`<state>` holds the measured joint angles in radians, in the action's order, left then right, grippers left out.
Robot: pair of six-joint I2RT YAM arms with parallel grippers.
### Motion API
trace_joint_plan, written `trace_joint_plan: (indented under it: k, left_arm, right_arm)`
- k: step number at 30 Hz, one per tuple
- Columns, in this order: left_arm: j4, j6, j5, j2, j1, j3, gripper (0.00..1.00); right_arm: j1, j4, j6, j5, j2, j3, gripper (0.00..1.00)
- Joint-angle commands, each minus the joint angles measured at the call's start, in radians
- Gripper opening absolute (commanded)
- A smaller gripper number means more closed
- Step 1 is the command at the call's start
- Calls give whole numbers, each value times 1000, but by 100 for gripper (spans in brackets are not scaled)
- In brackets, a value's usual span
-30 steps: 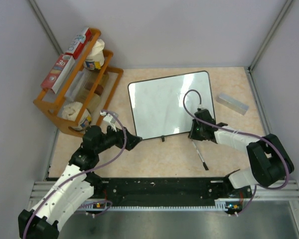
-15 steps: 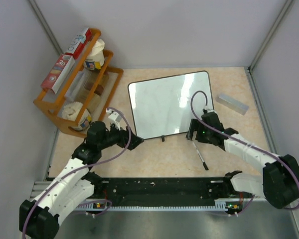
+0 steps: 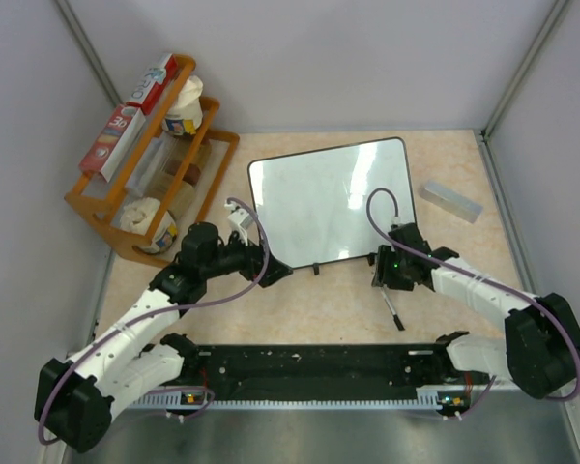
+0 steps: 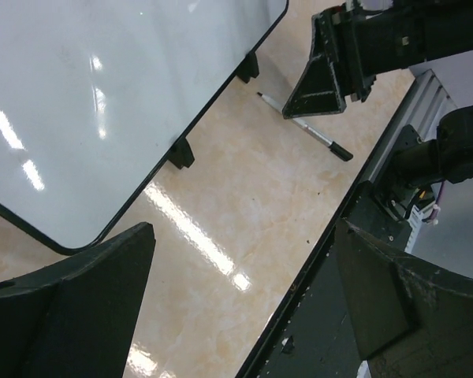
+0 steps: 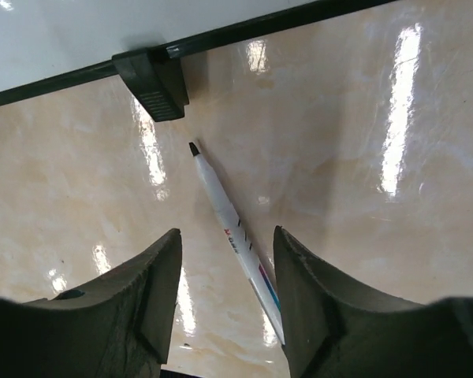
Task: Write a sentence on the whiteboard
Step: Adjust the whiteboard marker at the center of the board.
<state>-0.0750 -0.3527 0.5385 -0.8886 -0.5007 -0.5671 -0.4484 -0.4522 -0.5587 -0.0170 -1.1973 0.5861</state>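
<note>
Only a "50" reads on the red-and-white box [image 3: 116, 135]; print on the pen [image 5: 235, 236] blurs.

Top external camera: mounted high above and behind the near edge of the table [image 3: 319, 309], looking down from afar on the whole whiteboard [image 3: 329, 198] and marker pen [image 3: 391, 307]. Left wrist camera: low and close, facing across the whiteboard's near corner toward the pen; right wrist camera: nearest of all, looking down between its own fingers [image 5: 134, 299]. All three share the pen and the board's clipped near edge.

Right tool [image 3: 383, 274] down over marker [image 5: 221, 201]; left tool [image 3: 275, 272] nearer whiteboard [image 3: 319, 198].
</note>
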Motion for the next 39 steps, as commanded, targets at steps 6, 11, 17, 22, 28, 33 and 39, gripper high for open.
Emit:
trace_joint_plan:
  k: [6, 11, 17, 22, 28, 33, 39]
  left_arm:
    - [142, -37, 49, 30, -4, -14, 99]
    - [138, -38, 38, 39, -2, -19, 99]
    - [100, -17, 17, 57, -4, -17, 99]
    - [78, -6, 8, 62, -4, -10, 99]
    - [80, 6, 11, 56, -6, 12, 99]
    - [80, 18, 15, 34, -16, 18, 99]
    - [34, 95, -27, -4, -96, 1, 99]
  right_arm:
    - [-24, 15, -17, 61, -73, -5, 17]
    - [-125, 24, -21, 20, -140, 24, 1]
    - [-246, 50, 11, 20, -218, 95, 0]
    - [-334, 93, 80, 60, -216, 142, 13]
    - [-355, 214, 118, 221, -136, 109, 48]
    - [-355, 248, 149, 284, -76, 93, 61]
    - [-328, 189, 163, 206, 40, 98, 69]
